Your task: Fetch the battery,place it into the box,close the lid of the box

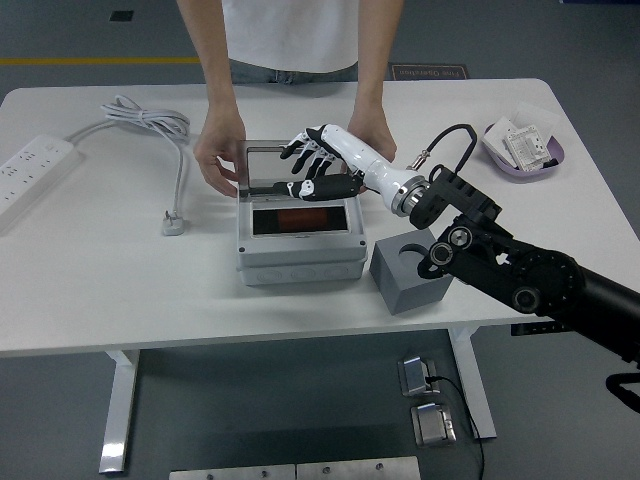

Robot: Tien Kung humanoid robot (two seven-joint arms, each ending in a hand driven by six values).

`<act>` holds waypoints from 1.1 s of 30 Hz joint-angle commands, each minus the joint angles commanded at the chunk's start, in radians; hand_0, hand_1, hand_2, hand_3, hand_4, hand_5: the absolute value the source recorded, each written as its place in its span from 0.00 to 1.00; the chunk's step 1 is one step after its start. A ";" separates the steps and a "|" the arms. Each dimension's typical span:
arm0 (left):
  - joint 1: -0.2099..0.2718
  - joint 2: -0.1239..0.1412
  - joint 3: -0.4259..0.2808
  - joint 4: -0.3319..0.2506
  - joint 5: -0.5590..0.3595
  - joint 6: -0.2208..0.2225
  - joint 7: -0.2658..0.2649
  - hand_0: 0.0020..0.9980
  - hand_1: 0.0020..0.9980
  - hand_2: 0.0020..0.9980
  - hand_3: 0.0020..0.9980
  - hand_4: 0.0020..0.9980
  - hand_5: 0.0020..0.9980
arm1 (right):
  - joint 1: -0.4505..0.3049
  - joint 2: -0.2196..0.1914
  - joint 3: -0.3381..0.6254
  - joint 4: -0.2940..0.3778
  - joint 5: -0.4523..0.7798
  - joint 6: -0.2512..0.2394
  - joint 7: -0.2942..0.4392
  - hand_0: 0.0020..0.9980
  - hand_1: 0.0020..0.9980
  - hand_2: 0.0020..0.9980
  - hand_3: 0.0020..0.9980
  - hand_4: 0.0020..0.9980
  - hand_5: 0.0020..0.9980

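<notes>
At frame centre, white right robot hand [318,165], fingers spread and empty, partly hid the grey box's [300,248] raised clear lid [266,165]; orange battery [297,216] lay dimly visible inside.

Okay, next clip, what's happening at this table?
The robot's right hand hovers with fingers spread above the far edge of the grey box, holding nothing. An orange battery lies inside the box. A person across the table steadies the raised clear lid with both hands, so the lid is not yet closed. A grey foam block sits right of the box. The left arm is out of view.
</notes>
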State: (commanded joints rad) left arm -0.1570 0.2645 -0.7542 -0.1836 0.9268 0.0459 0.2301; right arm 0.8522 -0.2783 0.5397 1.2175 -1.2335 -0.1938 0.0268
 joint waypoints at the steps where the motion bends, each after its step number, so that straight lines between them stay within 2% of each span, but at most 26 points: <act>1: -0.001 0.000 0.000 0.000 0.000 0.000 0.000 0.63 0.70 0.62 0.59 0.60 0.13 | 0.012 0.000 0.007 0.001 0.005 0.002 0.003 0.39 0.40 0.49 0.60 0.92 0.40; 7: -0.007 0.004 -0.006 -0.001 0.012 -0.002 0.003 0.63 0.70 0.62 0.59 0.60 0.13 | 0.115 0.031 -0.027 -0.118 0.072 0.029 0.032 0.41 0.41 0.50 0.62 0.92 0.41; 12: -0.007 0.007 -0.017 -0.002 0.026 -0.004 0.008 0.63 0.70 0.62 0.59 0.60 0.13 | 0.167 0.063 -0.063 -0.229 0.115 0.060 0.043 0.41 0.41 0.50 0.62 0.92 0.41; 13: -0.007 0.007 -0.019 -0.002 0.029 -0.004 0.009 0.63 0.70 0.62 0.59 0.60 0.13 | 0.173 0.069 -0.069 -0.248 0.121 0.063 0.044 0.58 0.53 0.66 0.75 0.92 0.45; 17: -0.009 0.008 -0.026 -0.003 0.040 -0.006 0.012 0.63 0.70 0.62 0.59 0.60 0.13 | 0.188 0.088 -0.085 -0.320 0.140 0.070 0.048 0.58 0.53 0.66 0.75 0.92 0.45; 18: -0.010 0.008 -0.026 -0.003 0.041 -0.006 0.012 0.63 0.70 0.62 0.59 0.60 0.13 | 0.189 0.091 -0.088 -0.330 0.143 0.071 0.049 0.58 0.53 0.66 0.75 0.92 0.45; 19: -0.011 0.009 -0.026 -0.003 0.041 -0.006 0.012 0.63 0.70 0.62 0.59 0.60 0.13 | 0.190 0.094 -0.091 -0.338 0.146 0.071 0.050 0.89 0.78 0.81 0.87 0.97 0.64; 24: -0.012 0.008 -0.030 -0.003 0.049 -0.007 0.013 0.63 0.70 0.62 0.59 0.60 0.13 | 0.186 0.100 -0.101 -0.355 0.159 0.064 0.055 0.89 0.78 0.81 0.87 0.97 0.64; 25: -0.012 0.008 -0.031 -0.003 0.051 -0.007 0.013 0.63 0.70 0.62 0.59 0.60 0.13 | 0.185 0.101 -0.103 -0.356 0.160 0.062 0.056 0.93 0.80 0.83 0.89 0.98 0.65; 33: -0.015 0.008 -0.029 -0.003 0.053 -0.008 0.012 0.63 0.70 0.62 0.59 0.60 0.13 | 0.171 0.109 -0.117 -0.355 0.177 0.048 0.070 0.94 0.80 0.83 0.89 0.98 0.67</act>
State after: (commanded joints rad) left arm -0.1718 0.2723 -0.7837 -0.1863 0.9802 0.0376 0.2419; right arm 1.0232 -0.1698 0.4227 0.8629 -1.0564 -0.1456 0.0966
